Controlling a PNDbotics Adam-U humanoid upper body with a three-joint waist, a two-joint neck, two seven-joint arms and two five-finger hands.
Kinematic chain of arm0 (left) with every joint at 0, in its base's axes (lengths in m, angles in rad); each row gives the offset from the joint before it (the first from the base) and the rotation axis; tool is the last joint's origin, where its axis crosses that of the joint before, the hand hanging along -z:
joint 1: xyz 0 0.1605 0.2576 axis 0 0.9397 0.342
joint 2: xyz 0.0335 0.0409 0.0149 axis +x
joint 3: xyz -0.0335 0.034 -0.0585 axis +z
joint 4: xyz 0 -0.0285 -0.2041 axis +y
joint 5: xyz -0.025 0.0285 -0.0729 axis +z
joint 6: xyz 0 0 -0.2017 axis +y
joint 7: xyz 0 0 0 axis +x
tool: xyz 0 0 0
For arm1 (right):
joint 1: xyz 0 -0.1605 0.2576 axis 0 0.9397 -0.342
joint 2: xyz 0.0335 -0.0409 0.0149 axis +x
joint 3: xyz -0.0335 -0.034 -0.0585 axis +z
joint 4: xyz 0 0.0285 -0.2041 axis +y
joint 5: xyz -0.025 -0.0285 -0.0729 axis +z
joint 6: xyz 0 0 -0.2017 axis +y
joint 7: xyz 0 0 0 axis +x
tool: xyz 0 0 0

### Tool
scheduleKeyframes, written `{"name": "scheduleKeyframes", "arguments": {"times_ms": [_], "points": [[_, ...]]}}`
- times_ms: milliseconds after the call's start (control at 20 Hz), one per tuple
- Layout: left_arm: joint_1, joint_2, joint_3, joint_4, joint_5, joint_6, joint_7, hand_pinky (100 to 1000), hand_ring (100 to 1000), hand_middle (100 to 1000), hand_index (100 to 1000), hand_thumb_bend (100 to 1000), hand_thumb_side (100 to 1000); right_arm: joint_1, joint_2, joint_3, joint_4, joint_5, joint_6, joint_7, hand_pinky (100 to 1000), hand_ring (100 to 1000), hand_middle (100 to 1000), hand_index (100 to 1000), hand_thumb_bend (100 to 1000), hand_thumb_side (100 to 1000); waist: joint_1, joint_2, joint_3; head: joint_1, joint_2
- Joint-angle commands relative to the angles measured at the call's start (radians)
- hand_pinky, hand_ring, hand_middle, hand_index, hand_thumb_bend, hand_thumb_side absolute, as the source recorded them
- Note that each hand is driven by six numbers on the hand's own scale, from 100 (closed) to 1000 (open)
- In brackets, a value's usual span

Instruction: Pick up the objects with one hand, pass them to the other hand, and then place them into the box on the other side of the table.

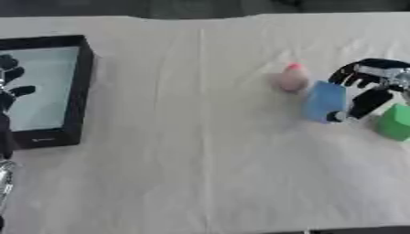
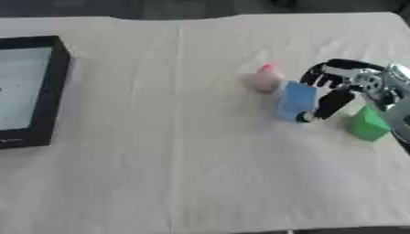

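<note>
A blue block (image 1: 324,101) lies on the cloth at the right. My right hand (image 1: 370,87) comes in from the right edge, its fingers curled at the block's upper right corner and its thumb (image 1: 364,106) against the lower right side. A pinkish round object with a red top (image 1: 292,78) sits just left of the block's top. Right of the hand stands a green block (image 1: 395,122). The black-rimmed box (image 1: 82,87) with a pale floor is at the far left. My left hand (image 1: 9,84) shows at the left edge over the box, fingers spread.
A cream cloth (image 1: 200,160) covers the table, with a fold line running down its middle. The dark far edge of the table runs along the top of the views.
</note>
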Motion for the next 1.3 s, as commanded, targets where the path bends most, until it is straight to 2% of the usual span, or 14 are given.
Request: {"name": "scheduleKeyframes", "arguments": {"times_ms": [50,450,550,700,850,1100,1300], "points": [[-0.009,0.016,0.001,-0.011,0.000,-0.001,-0.006,631,759,681,711,152,615,-0.015,-0.017,-0.006,0.002,-0.009,0.003,-0.014,851,846,775,811,519,165,0.000,-0.014,0.002,-0.002,-0.001],[-0.012,0.015,0.000,-0.012,-0.002,-0.001,-0.008,631,752,681,709,147,615,-0.011,-0.008,-0.003,0.018,0.003,0.013,-0.037,847,818,739,771,472,102,0.002,-0.013,0.004,0.000,-0.001],[-0.012,0.014,-0.001,-0.011,-0.003,0.000,-0.009,632,751,680,708,143,616,-0.010,-0.005,-0.004,0.021,-0.005,0.022,-0.055,838,797,713,747,400,100,0.003,-0.013,0.004,0.000,-0.002],[-0.012,0.014,-0.001,-0.011,-0.004,0.002,-0.009,632,751,680,708,142,617,-0.007,-0.004,-0.003,0.016,-0.022,0.031,-0.081,829,772,667,708,345,100,0.003,-0.014,0.004,0.000,-0.001],[-0.013,0.015,-0.001,-0.011,-0.005,0.002,-0.009,632,750,674,706,140,615,-0.002,-0.004,-0.011,-0.003,-0.046,0.041,-0.113,790,719,581,621,281,100,0.004,-0.014,0.003,0.002,-0.001],[-0.013,0.022,0.002,-0.012,-0.008,0.003,-0.011,635,753,682,713,140,620,0.021,-0.009,-0.056,-0.106,-0.134,0.093,-0.190,743,680,539,583,179,100,0.006,-0.016,-0.002,0.009,-0.003],[-0.015,0.036,0.002,-0.023,-0.047,0.017,-0.060,638,757,694,729,138,615,0.057,-0.003,-0.112,-0.212,-0.251,0.138,-0.257,700,658,526,574,106,100,0.009,-0.019,-0.007,0.020,-0.003]]}}
